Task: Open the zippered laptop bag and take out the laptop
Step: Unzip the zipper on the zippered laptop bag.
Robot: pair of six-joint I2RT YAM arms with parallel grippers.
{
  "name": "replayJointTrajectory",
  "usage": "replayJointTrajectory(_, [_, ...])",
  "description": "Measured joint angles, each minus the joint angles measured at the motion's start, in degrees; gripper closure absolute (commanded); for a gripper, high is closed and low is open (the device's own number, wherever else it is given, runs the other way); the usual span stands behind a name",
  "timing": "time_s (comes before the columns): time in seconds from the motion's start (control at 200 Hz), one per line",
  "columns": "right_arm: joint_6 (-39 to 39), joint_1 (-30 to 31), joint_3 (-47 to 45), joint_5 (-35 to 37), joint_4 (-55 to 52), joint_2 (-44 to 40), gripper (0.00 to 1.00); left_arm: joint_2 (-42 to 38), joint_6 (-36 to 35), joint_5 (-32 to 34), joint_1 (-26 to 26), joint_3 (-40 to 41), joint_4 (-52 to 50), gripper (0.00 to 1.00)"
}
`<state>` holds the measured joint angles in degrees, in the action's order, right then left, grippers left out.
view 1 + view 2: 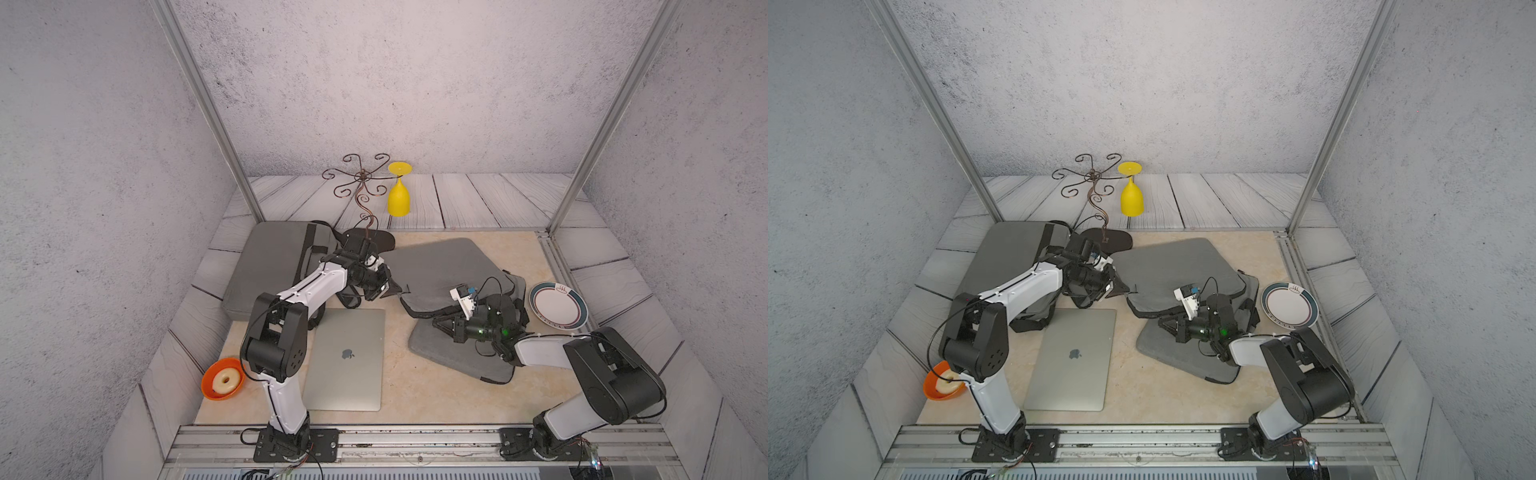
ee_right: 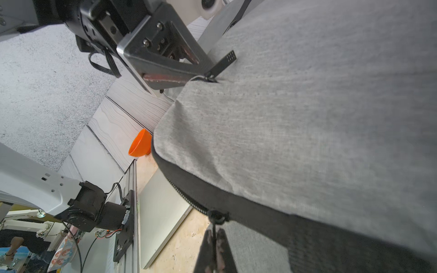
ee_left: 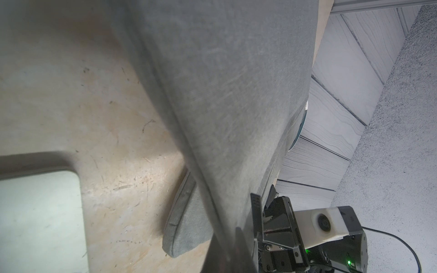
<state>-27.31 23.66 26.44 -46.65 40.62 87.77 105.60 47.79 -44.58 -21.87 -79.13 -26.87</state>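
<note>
Grey speckled walls (image 1: 374,83) close in a beige tabletop (image 1: 415,395), and from where I stand the silver laptop (image 1: 347,361) lies flat and closed near the front edge, lid up, out in the open. Just to its right sits the grey laptop bag (image 1: 436,266), its upper layer lifted off the lower one. The left gripper (image 1: 397,292) is pinched tight on the left corner of the bag's upper layer. The right gripper (image 2: 214,245) is clamped on the thin zipper pull (image 2: 216,216) hanging from the dark main zipper. A second grey bag (image 1: 270,257) lies at the back left, a plate (image 1: 559,305) right of the bag, an orange bowl (image 1: 208,384) front left.
</note>
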Motion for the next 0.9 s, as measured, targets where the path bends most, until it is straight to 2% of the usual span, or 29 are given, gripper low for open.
replayJointTrajectory(0.135, [2.40, 0.00, 0.42, 1.57, -4.81, -2.03, 1.00, -0.02, -0.37, 0.09, 0.00, 0.00, -0.31, 1.00])
replayJointTrajectory(0.235, [6.08, 0.07, 1.81, 4.37, -12.13, -5.68, 1.00, -0.02, -1.20, 0.33, -0.07, -0.15, -1.01, 1.00])
replayJointTrajectory(0.465, [15.04, 0.39, 7.06, 15.23, -31.28, -11.82, 1.00, -0.02, -2.99, 1.75, -0.11, -0.98, -2.89, 1.00])
replayJointTrajectory(0.896, [15.30, -3.15, 13.29, 30.62, -48.87, -13.33, 1.00, -0.24, -5.35, 3.82, 0.48, -1.66, -5.77, 1.00])
